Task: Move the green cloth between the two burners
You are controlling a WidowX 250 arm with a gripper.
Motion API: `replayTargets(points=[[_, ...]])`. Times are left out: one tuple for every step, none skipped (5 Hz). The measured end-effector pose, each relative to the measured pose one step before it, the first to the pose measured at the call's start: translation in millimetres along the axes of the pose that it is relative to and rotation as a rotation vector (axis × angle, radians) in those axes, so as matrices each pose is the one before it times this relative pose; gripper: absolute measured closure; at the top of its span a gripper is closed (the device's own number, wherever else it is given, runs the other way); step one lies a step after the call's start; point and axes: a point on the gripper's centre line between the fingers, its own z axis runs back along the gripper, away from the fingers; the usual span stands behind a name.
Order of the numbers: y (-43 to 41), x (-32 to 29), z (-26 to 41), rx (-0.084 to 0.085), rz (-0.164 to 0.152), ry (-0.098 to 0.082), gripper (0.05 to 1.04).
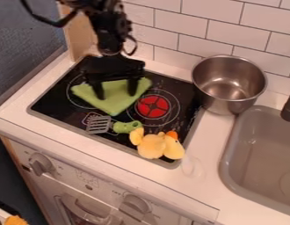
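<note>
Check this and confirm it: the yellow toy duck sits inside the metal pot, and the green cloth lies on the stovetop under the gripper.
Wrong about the duck: the camera view shows the yellow toy duck at the stovetop's front right corner, outside the metal pot. The green cloth does lie on the stovetop under the gripper.

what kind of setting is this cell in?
Looks like a toy or mock kitchen: a black cooktop with ring-marked burners, a grey sink basin set in the counter, and an oven front with knobs below.
</note>
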Motion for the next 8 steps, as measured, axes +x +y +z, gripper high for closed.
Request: replayTargets(points=[[-32.05,-4.59,1.91,-0.0238,-0.0488,-0.0029,0.085],[-21.84,-3.08,1.47,-0.018,-0.0395,-0.0045,0.085],[-13.83,-4.43,-0.66,-0.0049,-0.0445,0.0035,0.085],[-2.45,-1.23,0.5,0.0025,-0.0044,0.0008,0.085],[0.61,-0.53,0.52,0.0082,0.0078,0.0054,0.085],[1.28,1.97,1.67,0.0087,0.0017,-0.0019,0.085],[1.16,5.11,15.69,-0.0006,0.0064,-0.025,0.085],[10.64,5.27,18.12,0.0414,0.0069,-0.0199,0.085]])
